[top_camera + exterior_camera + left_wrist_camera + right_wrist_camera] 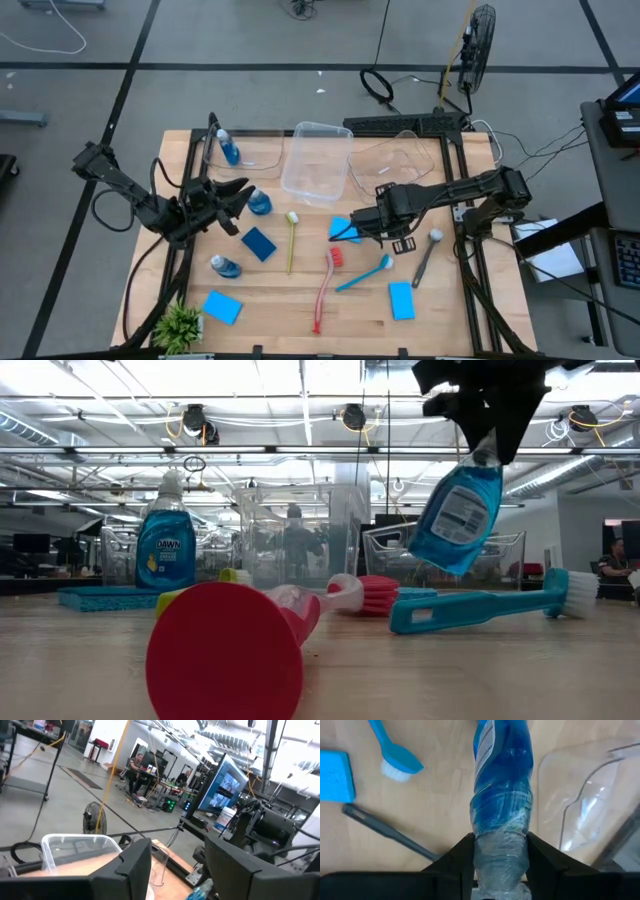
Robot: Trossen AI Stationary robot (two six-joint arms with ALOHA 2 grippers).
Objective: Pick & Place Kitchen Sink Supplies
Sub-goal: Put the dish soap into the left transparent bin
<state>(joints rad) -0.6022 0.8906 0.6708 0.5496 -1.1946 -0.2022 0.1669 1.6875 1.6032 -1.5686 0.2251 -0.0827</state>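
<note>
Right gripper [500,851] clamps a small clear bottle of blue liquid [502,795] in the air.
The bottle hangs by its neck between the fingers, above the wooden table [290,300] beside a clear plastic tub [400,160]. Left gripper [235,200]: open, empty, near another bottle [260,202].

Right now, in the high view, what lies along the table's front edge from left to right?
Green plant → blue sponge → red brush → blue sponge.

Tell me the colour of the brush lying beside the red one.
Blue brush, clearest in the high view.
</note>
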